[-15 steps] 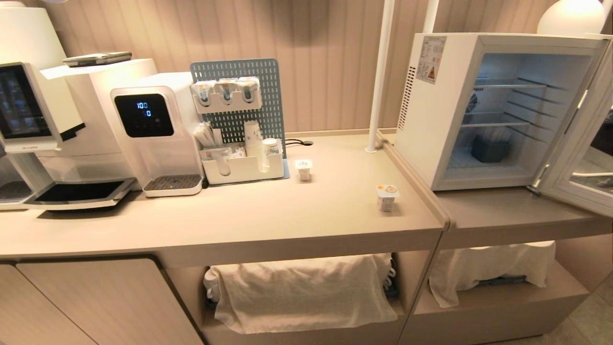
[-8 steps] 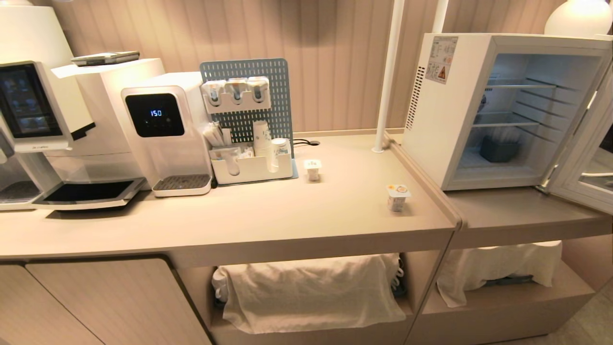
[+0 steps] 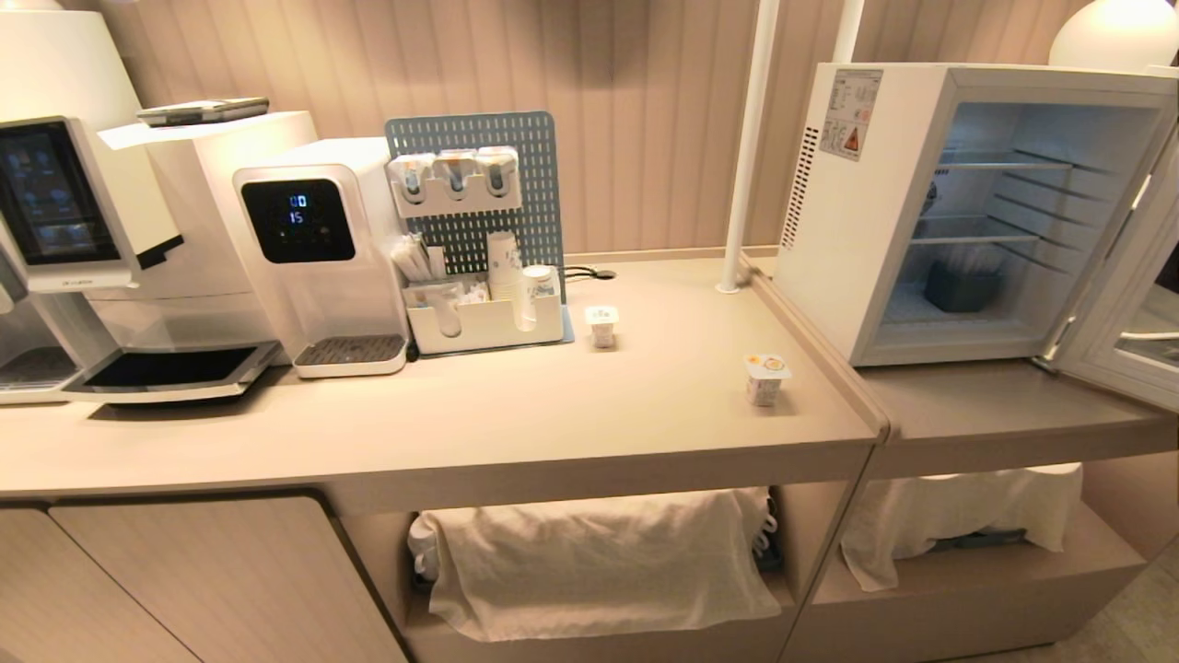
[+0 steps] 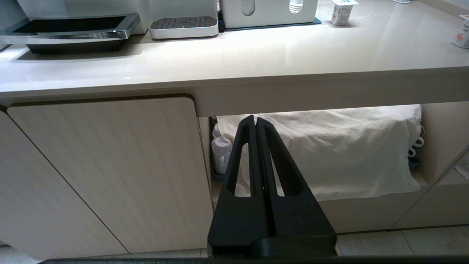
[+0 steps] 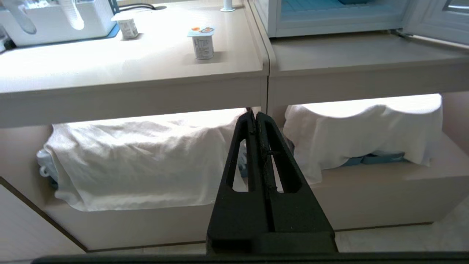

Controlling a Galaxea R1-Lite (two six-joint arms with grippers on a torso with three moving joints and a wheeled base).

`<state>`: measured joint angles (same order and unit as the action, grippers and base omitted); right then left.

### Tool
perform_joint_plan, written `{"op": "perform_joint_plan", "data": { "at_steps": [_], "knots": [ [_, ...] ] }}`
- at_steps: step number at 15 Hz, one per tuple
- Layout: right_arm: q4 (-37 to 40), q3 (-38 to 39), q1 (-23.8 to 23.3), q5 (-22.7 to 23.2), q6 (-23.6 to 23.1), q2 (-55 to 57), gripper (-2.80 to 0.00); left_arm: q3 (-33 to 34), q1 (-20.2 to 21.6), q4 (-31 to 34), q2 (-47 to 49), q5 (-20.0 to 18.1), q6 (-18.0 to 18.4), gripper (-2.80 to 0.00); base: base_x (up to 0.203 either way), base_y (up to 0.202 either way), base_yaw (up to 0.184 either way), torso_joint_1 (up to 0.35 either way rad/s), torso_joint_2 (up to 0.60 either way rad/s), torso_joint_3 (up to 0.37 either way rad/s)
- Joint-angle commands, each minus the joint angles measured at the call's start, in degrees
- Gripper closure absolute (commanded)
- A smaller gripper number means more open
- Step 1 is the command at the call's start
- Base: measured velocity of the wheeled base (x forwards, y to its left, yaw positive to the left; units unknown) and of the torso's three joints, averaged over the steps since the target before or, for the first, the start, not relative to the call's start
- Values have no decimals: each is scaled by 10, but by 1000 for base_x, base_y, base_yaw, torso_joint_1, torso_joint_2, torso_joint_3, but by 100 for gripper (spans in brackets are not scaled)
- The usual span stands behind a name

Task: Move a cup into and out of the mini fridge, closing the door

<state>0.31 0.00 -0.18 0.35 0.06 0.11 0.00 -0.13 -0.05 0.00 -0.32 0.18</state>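
Two squat white plastic tubs on smooth beige bench [image 3: 553, 414], foil-lidded cup [image 3: 766, 378] nearest boxy white mini fridge [image 3: 857, 239], door [image 3: 1128, 304] open; both black tools, left tool [image 4: 255, 121] and right tool [image 5: 255, 116], pressed together, low.

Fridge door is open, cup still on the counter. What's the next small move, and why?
Probably raise the right end effector toward the cup and open it. Both end effectors, left too, sit shut below the counter, and the cup stands near the right edge, close to the open fridge.
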Motion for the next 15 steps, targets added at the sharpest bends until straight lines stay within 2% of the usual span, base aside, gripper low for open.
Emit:
{"op": "perform_joint_plan", "data": {
  "at_steps": [1,15],
  "knots": [
    [0,1,0,0,6,0,0,0,0,0,1,0,0,0,0,0,0,0,0,0],
    [0,1,0,0,5,0,0,0,0,0,1,0,2,0,0,0,0,0,0,0]
  ]
}}
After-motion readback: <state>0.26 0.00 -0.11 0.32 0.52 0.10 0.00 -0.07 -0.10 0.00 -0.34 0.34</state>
